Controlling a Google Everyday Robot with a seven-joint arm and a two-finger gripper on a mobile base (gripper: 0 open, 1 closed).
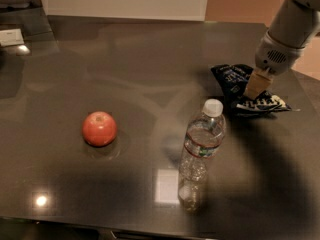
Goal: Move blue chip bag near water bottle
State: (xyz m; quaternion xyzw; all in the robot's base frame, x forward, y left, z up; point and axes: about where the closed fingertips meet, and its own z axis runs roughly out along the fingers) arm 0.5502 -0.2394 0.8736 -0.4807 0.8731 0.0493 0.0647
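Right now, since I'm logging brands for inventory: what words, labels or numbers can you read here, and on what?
On the blue chip bag: white lettering, too blurred to read.
On the water bottle: a label with a red stripe, print too small to read.
On the white card at the far left: nothing legible.
So no text can be quoted. The pincer is at the bag's top.

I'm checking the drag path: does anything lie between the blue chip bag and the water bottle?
Nothing visible does. The gripper is at the blue chip bag; only bare table separates it from the water bottle. The apple sits beyond the bottle, off that line.
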